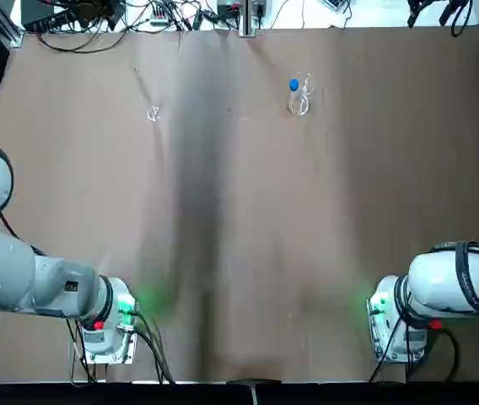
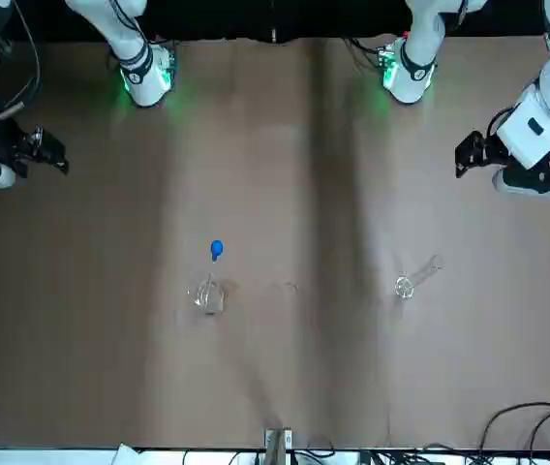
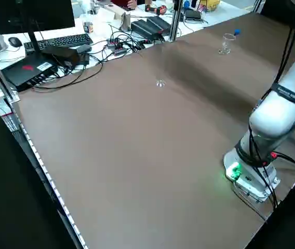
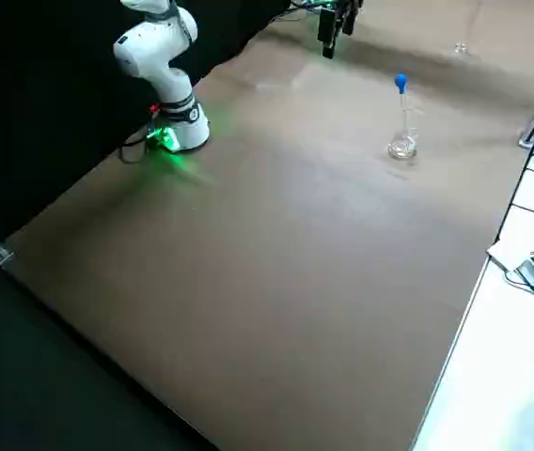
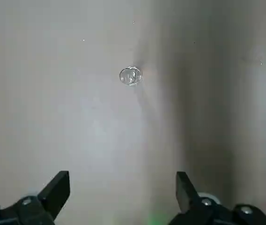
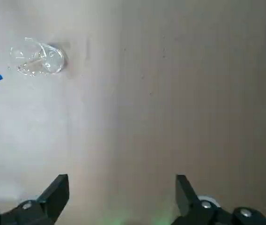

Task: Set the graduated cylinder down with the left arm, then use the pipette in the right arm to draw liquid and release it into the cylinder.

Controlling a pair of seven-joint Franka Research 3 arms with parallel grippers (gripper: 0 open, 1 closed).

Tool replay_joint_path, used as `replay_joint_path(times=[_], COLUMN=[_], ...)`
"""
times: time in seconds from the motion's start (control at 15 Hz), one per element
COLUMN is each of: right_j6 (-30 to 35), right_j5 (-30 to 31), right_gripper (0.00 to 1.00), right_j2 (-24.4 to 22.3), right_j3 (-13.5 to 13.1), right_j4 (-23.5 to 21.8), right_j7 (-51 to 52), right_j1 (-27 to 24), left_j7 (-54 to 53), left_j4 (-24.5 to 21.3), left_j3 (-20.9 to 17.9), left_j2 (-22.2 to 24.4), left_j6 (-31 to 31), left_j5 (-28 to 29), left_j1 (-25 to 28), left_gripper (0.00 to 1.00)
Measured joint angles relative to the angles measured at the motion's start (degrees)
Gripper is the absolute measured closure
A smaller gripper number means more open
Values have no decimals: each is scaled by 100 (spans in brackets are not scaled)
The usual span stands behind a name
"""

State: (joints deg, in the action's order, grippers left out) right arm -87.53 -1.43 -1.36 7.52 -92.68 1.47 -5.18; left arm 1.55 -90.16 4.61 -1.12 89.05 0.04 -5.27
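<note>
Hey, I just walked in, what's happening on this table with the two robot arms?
Nothing is being handled right now. The left gripper and the right gripper are both open and empty, held back at their own sides of the table. The graduated cylinder stands alone on the far left part. The pipette, blue bulb up, rests in a small beaker on the far right part.

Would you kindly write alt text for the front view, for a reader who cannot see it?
A brown table holds a small glass beaker with a blue-bulbed pipette standing in it, and a slim glass cylinder apart from it. Both robot arms are parked at the table's sides: the left gripper and right gripper are empty, far from the glassware.
</note>
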Motion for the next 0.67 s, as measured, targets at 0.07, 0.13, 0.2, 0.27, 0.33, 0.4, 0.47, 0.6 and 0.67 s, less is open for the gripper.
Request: replay_joint_path(times=[0.07,0.13,0.2,0.27,0.33,0.4,0.47,0.6,0.67], right_j6=[0,-1,-3,-6,-6,-6,-6,-6,-13], right_j5=[0,0,0,0,0,0,0,-5,-7], right_gripper=[0,0,0,0,0,0,0,0,0], right_j2=[0,0,0,0,0,0,0,0,0], right_j3=[0,2,2,2,3,6,16,45,61], right_j4=[0,0,0,0,0,0,0,0,0], right_j7=[0,0,0,0,0,0,1,1,-2], right_j1=[0,0,0,0,0,2,10,71,115], left_j7=[0,-2,-3,-2,0,4,15,-10,-190], left_j4=[0,0,0,0,0,-3,-10,-29,-38], left_j3=[0,0,0,0,-2,-6,-9,-14,-19], left_j2=[0,0,0,0,0,-2,-10,-70,-117], left_j6=[0,0,0,0,0,-1,-1,-1,-1], left_j5=[0,0,0,0,0,0,0,7,21], left_j1=[0,0,2,6,10,14,31,208,359], left_gripper=[0,0,0,0,0,0,0,0,0])
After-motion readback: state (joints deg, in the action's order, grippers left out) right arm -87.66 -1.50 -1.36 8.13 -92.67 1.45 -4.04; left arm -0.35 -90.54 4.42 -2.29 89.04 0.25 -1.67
